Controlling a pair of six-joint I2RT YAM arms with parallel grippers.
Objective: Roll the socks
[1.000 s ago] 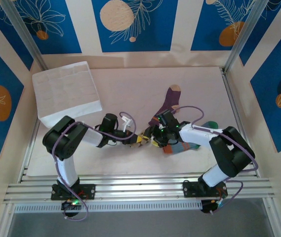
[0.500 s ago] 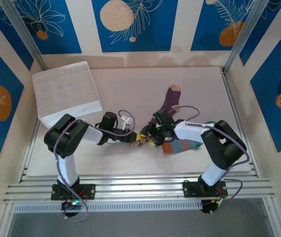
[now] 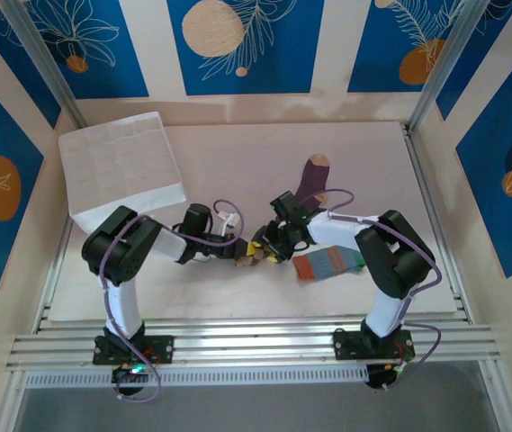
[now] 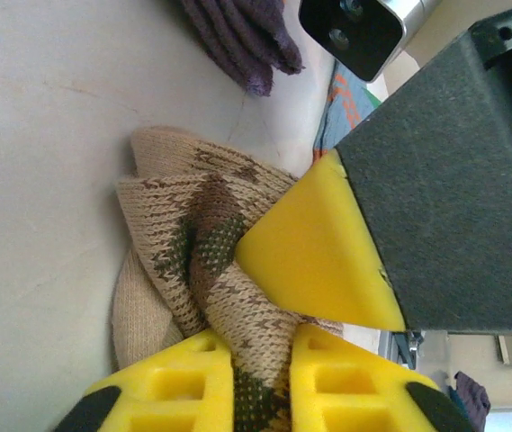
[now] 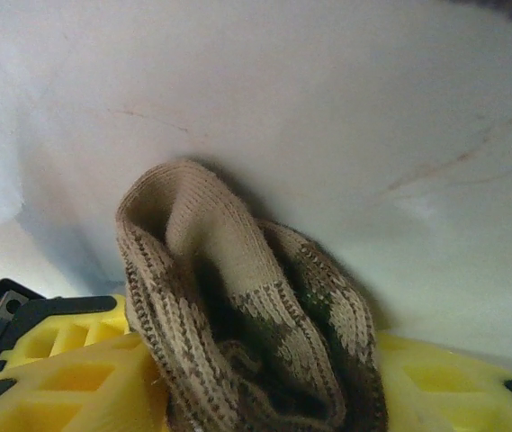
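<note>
The left gripper (image 4: 263,355) is pinching the brown-tan sock (image 4: 184,234) while the right gripper (image 5: 264,369), at its three o'clock, is clasping it, needing steady tension

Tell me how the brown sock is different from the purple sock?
The brown sock is scrunched into a lump; the purple sock lies flat and stretched out. The brown sock is pinched in the left tool, with the right tool around it; nothing touches the purple sock. The brown one has a tan diamond pattern; the purple one has a tan toe. Both are socks on the pale table.
</note>
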